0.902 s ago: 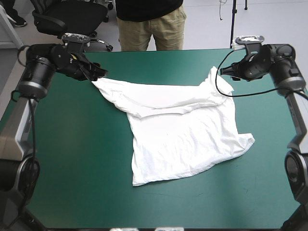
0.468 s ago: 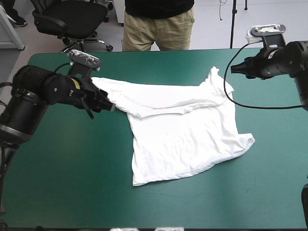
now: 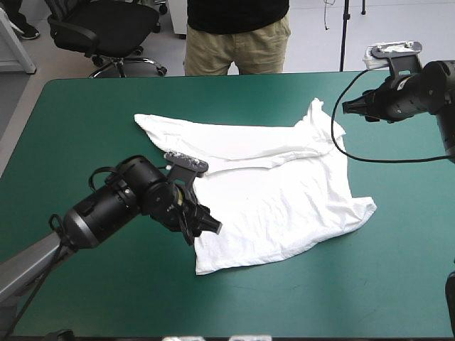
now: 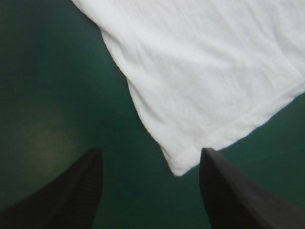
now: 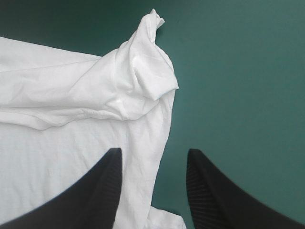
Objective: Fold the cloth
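Left gripper (image 4: 150, 152): spread; T-shirt (image 4: 209, 71) hem corner (image 4: 178, 168) just ahead between fingers (image 4: 71, 191), apparently untouched. Right gripper (image 5: 152, 152): spread, at far bunched end.

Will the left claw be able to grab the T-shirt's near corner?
Probably yes. The left claw is open, a corner of the T-shirt lies just ahead between its fingers, and nothing blocks it.

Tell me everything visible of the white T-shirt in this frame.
The white, short-sleeved, soft-cloth T-shirt lies spread and wrinkled on the teal-green table cover, a band along its far edge folded over and one sleeve bunched at the far right. The open black left claw frames its near-left hem corner; the open black right claw hangs above its right side. Neither grips it.
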### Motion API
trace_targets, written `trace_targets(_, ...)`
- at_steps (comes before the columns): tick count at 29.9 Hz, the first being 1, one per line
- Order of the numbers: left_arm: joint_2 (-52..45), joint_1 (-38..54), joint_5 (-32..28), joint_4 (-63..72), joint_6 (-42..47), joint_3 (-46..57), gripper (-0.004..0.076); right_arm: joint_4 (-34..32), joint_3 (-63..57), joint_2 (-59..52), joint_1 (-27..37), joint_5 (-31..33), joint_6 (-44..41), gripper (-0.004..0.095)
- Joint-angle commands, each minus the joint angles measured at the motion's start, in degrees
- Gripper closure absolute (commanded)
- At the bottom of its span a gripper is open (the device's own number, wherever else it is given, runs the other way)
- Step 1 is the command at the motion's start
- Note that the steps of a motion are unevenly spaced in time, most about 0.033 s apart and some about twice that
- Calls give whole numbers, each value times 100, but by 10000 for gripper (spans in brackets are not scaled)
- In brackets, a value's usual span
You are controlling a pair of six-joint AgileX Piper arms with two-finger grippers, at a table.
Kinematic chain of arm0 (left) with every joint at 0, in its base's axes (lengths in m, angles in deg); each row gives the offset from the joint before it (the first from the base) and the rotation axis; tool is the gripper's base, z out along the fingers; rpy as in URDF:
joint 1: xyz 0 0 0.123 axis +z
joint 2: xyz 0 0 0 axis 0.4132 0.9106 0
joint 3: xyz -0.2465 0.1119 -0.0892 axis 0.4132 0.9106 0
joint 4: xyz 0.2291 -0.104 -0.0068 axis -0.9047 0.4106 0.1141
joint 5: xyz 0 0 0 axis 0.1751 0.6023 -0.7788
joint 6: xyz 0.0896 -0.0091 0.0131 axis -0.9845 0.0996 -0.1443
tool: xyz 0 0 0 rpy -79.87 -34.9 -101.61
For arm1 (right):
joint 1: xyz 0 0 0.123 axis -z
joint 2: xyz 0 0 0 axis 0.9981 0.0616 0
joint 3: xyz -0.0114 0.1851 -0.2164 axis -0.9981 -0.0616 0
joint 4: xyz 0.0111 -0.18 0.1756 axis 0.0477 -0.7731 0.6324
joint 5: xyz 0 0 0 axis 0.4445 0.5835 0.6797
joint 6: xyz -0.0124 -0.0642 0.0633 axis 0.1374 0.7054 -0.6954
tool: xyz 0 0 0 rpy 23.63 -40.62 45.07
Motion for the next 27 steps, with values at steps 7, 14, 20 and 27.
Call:
trace_targets(7,394,-382,-406,350,502,431,294,-5,180,-230,34,-267,45,504)
trace_targets(14,845,-382,-509,617,439,724,294,-5,180,-230,34,-232,45,504)
trace_targets(20,979,-382,-1025,797,413,1188,294,-5,180,-230,34,-232,45,504)
trace_targets(27,1460,-382,-1122,977,215,1274,398,15,180,-230,34,-24,45,503)
